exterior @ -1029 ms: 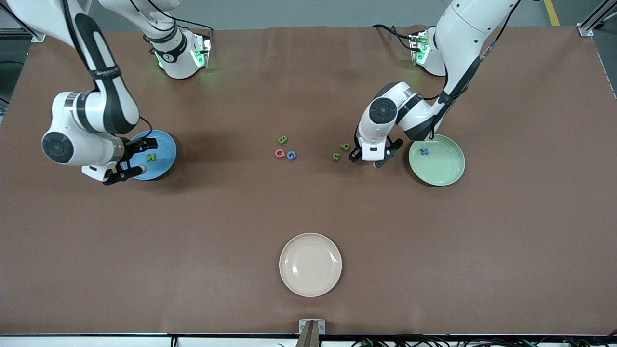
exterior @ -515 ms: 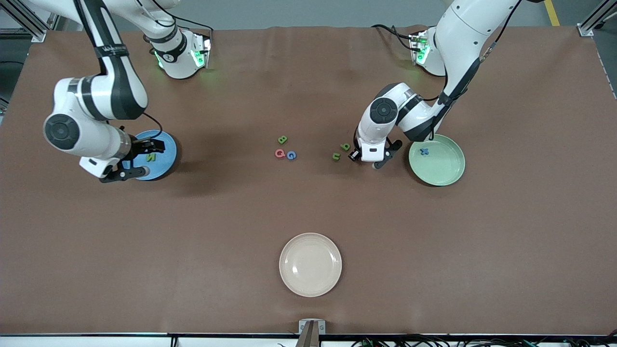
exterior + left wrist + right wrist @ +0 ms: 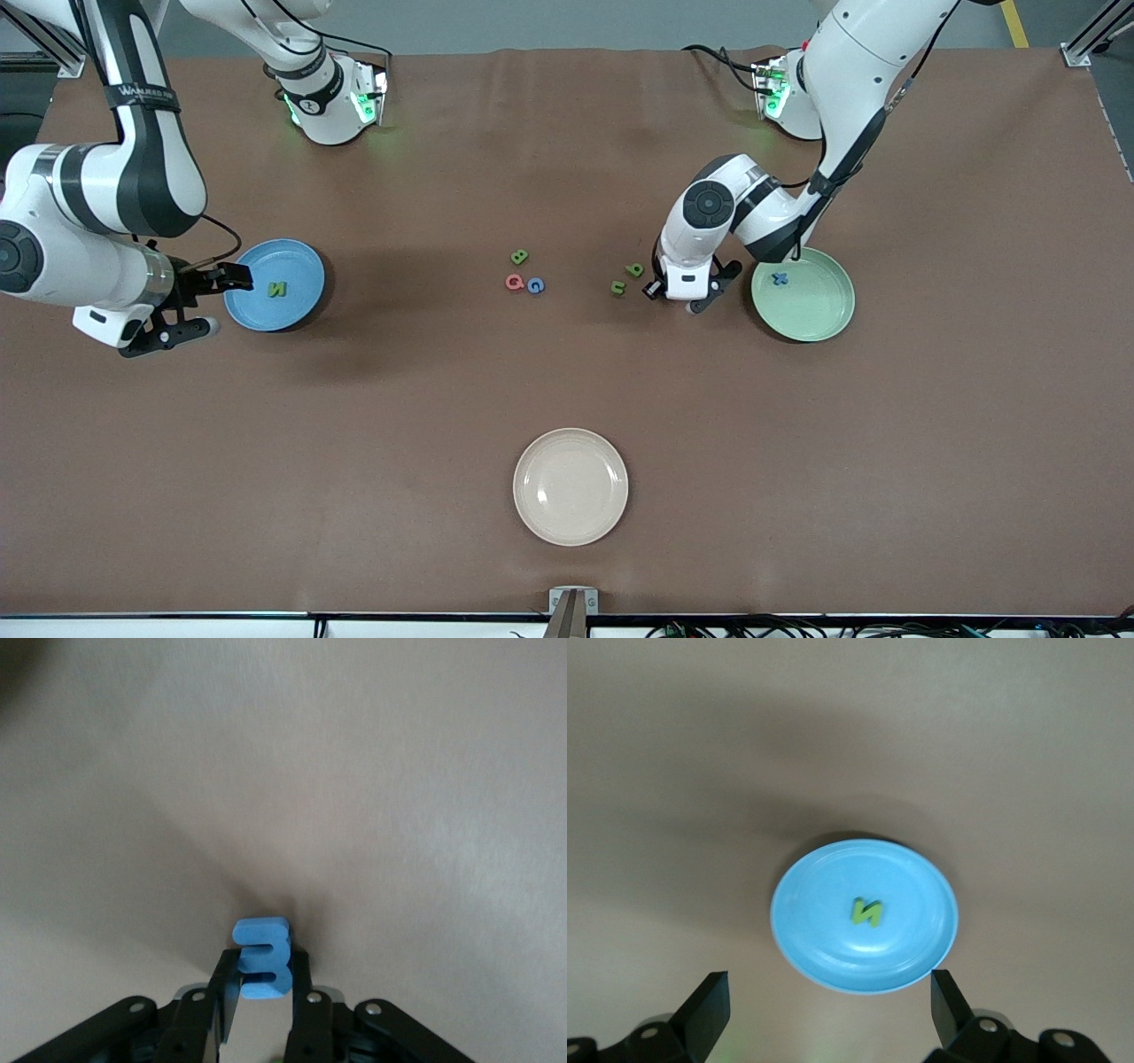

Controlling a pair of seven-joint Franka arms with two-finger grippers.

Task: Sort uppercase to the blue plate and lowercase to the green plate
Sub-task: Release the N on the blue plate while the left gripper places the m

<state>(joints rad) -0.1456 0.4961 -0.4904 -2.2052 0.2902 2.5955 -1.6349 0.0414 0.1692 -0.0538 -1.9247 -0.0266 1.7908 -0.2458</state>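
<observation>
My left gripper (image 3: 264, 981) is shut on the blue lowercase m (image 3: 263, 957), low at the table beside the green plate (image 3: 819, 315). In the front view the left gripper (image 3: 687, 299) hides the m. A blue x (image 3: 780, 279) lies in the green plate. A green u (image 3: 617, 287) and a green q (image 3: 634, 269) lie next to the left hand. The uppercase green B (image 3: 519, 257), red Q (image 3: 514, 282) and blue G (image 3: 535, 285) sit mid-table. A green N (image 3: 277, 289) lies in the blue plate (image 3: 266, 312). My right gripper (image 3: 190, 301) is open over the table beside that plate.
A cream plate (image 3: 570, 486) sits nearer to the front camera than the letters, mid-table. The right wrist view looks down on the blue plate (image 3: 819, 921) with the N (image 3: 866, 912) between the open right gripper (image 3: 828, 1005) fingers, well below them.
The left gripper has shut on the blue m. The right arm has drawn back from over the blue plate toward its own end of the table, leaving the N in the plate.
</observation>
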